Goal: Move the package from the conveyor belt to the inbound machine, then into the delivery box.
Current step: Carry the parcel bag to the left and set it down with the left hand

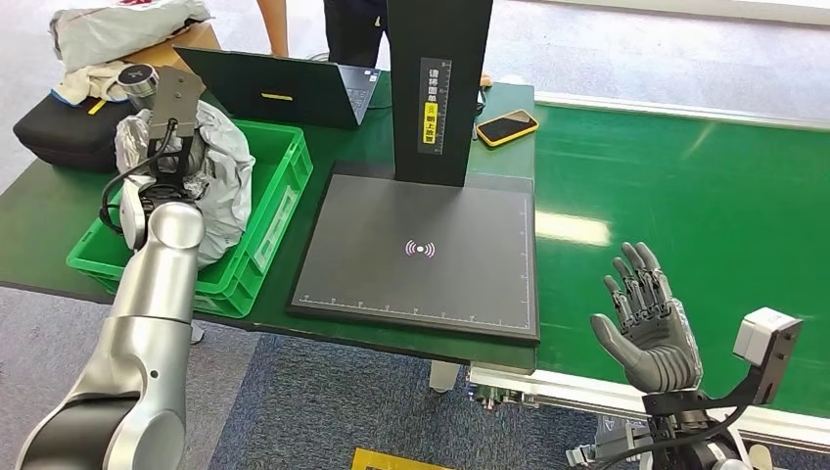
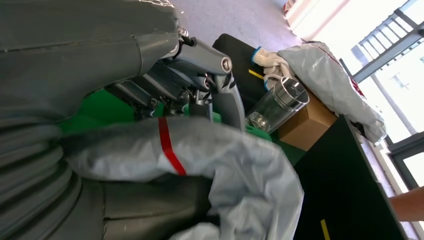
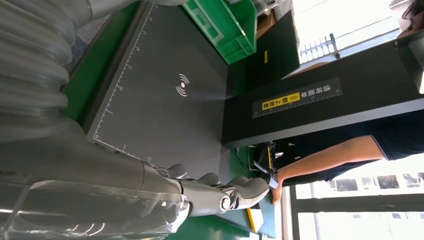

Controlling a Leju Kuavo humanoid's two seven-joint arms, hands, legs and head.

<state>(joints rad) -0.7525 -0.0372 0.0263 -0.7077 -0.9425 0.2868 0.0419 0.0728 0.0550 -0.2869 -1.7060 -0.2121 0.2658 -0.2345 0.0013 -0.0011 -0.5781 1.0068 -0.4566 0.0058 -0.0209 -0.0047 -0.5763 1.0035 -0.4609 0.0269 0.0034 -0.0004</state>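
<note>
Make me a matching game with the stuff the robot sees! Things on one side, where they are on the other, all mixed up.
Things:
1. grey package
2. phone
3. right hand
4. laptop

Places:
A. open above the green conveyor belt
B. behind the green bin
C. beside the black scanner post
D. in the left hand, over the bin

Pairs: 1-D, 2-C, 3-A, 4-B

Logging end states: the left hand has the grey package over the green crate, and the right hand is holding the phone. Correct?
Not quite. The right hand holds nothing; head view shows its fingers spread over the belt. The phone lies on the table. The left hand does have the package over the crate.
</note>
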